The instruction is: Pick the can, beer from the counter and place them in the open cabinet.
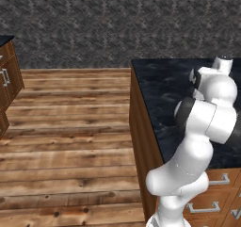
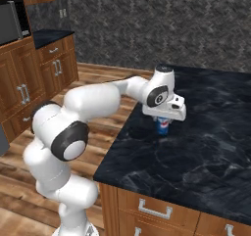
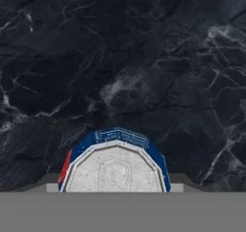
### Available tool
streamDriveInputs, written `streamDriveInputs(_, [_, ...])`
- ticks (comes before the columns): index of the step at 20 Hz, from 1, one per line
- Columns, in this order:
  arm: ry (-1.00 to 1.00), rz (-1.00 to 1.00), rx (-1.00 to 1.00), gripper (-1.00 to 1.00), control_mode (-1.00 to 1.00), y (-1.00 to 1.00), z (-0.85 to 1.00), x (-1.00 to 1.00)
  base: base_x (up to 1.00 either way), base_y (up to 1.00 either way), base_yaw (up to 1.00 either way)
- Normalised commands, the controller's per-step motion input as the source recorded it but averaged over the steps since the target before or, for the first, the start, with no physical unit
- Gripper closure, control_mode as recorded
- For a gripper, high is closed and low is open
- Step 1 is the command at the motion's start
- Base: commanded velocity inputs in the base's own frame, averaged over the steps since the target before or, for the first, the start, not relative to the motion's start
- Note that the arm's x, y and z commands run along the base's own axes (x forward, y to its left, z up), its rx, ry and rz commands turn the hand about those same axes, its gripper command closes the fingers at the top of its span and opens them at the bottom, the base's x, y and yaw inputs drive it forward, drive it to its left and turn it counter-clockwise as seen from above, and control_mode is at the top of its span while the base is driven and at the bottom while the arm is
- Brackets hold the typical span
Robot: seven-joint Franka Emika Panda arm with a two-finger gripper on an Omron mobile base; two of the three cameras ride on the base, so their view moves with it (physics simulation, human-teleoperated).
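Blue can (image 2: pixel 163 126) stands upright on the black marble counter (image 2: pixel 211 142).

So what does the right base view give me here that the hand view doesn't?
The right base view alone shows the white arm bent over the counter, the gripper right above the upright can near the counter's left edge, plus the drawers below, the wood floor and the cabinets at left. The hand view alone shows the can's silver top from straight above, close up, with a blue and red rim. Both share the can and the black marble counter.
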Motion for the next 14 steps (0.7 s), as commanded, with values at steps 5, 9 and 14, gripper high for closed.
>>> streamDriveInputs(5, [0.00, 0.01, 0.00, 1.00, -1.00, 0.16, 0.77, -0.85, 0.00, 0.00, 0.00])
streamDriveInputs(9, [0.00, 0.01, 0.00, 1.00, -1.00, 0.36, 0.51, -0.99, 0.00, 0.00, 0.00])
streamDriveInputs(14, [0.00, 0.00, 0.00, 1.00, -1.00, 0.75, 0.38, -0.78, 0.00, 0.00, 0.00])
